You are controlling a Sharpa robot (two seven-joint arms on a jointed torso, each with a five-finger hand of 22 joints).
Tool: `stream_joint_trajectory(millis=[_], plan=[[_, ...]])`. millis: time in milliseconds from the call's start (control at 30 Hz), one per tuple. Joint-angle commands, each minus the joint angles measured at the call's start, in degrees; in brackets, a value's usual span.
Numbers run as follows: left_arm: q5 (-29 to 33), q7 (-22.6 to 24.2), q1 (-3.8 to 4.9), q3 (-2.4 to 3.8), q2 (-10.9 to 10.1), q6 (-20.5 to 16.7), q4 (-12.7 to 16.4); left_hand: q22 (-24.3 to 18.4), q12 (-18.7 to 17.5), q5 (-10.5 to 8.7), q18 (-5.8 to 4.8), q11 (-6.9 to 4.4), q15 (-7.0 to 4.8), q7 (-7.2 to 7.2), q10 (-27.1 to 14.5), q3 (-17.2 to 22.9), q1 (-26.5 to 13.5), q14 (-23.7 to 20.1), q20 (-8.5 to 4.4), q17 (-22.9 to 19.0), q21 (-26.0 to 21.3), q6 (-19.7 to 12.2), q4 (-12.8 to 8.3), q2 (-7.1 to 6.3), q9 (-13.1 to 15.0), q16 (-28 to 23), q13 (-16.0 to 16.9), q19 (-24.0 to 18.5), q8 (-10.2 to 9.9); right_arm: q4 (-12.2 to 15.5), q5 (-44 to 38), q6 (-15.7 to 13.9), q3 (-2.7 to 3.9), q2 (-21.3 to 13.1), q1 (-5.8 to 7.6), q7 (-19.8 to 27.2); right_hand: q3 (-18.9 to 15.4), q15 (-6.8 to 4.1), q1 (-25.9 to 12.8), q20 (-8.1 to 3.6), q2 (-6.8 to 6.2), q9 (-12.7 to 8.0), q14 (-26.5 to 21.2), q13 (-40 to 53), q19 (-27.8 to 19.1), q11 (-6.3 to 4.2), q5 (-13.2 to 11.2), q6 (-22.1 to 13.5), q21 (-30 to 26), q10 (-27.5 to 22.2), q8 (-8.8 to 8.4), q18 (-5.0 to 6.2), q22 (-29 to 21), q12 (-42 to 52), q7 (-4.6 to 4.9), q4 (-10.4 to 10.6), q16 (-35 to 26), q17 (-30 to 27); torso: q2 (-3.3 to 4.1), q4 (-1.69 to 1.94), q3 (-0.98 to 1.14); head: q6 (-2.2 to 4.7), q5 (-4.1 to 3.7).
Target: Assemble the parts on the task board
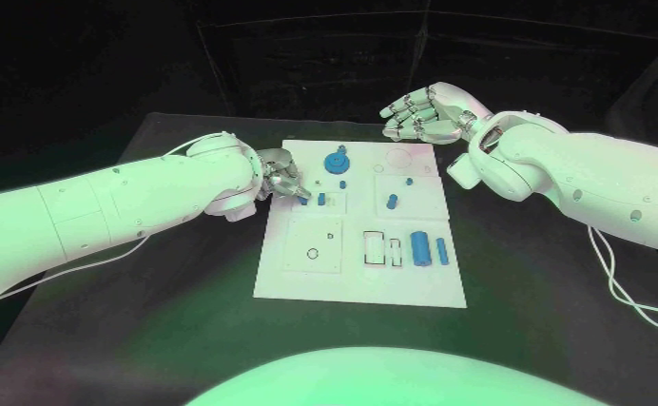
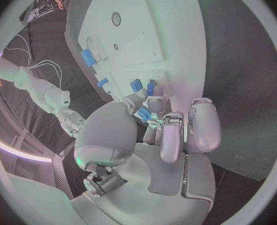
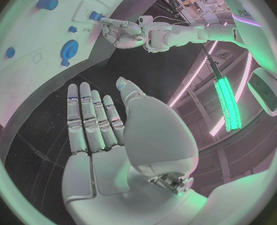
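While left hand [image 1: 284,178] pinches small blue part [image 2: 143,115] at fingertips over task board [image 1: 359,282] left edge, part judged light, rigid plastic, smooth and likely slippery; best held at short sides. Other blue parts on white board: round knob with stem [image 1: 336,161], small peg [image 1: 391,202], thick cylinder [image 1: 419,247] beside slim bar [image 1: 441,252]. Board flat, hard, matte, with cut recesses. Right hand [image 1: 429,113] hovers beyond board far corner, fingers apart and lightly curled, holding nothing. Table [image 1: 164,330] black, dull.
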Motion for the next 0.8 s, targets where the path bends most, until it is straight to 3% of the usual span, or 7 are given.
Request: stream_joint_trajectory(millis=[33, 600, 800], plan=[[-0.44, -0.79, 0.01, 0.02, -0.03, 1.44, 0.16, -0.06, 0.36, 0.21, -0.68, -0.15, -0.39, -0.23, 0.33, 5.15, 0.14, 5.94, -0.02, 15.09, 0.06, 0.02, -4.73, 0.31, -0.04, 0.37, 0.08, 0.39, 0.20, 0.02, 0.13, 0.34, 0.03, 0.05, 0.12, 0.42, -0.10, 0.24, -0.07, -0.15, 0.52, -0.05, 0.03, -0.09, 0.41, -0.20, 0.26, -0.47, -0.18, -0.40, 0.29, 0.58, -0.07, 0.39, 3.70, -0.31, -0.27, -0.10, -0.01, -0.02, 0.01, -0.07, 0.02], [-0.43, -0.96, 0.01, 0.02, 0.18, 2.34, 0.12, -0.09, 0.56, 0.23, -0.67, -0.17, -0.40, -0.26, 0.56, 5.72, -0.08, 5.94, -0.03, 15.09, 0.00, 0.09, -4.80, 0.00, 0.05, 0.37, 0.33, 0.38, 0.39, 0.00, 0.13, 0.38, 0.03, 0.10, 0.11, 0.44, -0.10, 0.24, -0.07, -0.15, 0.52, -0.05, 0.03, -0.09, 0.41, -0.20, 0.26, -0.47, -0.18, -0.40, 0.29, 0.58, -0.07, 0.39, 3.70, -0.31, -0.27, -0.10, 0.01, -0.05, 0.02, -0.18, 0.11], [-0.36, -0.83, 0.01, 0.02, 0.48, 2.37, -0.25, -0.12, 0.74, 0.15, -0.66, -0.21, -0.39, -0.37, 0.88, 5.91, -1.92, 5.94, -0.02, 15.09, -0.11, 0.43, -3.54, -0.29, 0.22, 0.37, 0.45, 0.37, 0.87, 0.01, 0.13, 0.37, 0.03, 0.12, 0.11, 0.43, -0.10, 0.24, -0.07, -0.15, 0.52, -0.05, 0.03, -0.09, 0.41, -0.20, 0.26, -0.47, -0.18, -0.40, 0.29, 0.58, -0.07, 0.39, 3.70, -0.31, -0.27, -0.10, 0.00, 0.01, 0.03, -0.17, 0.03]])
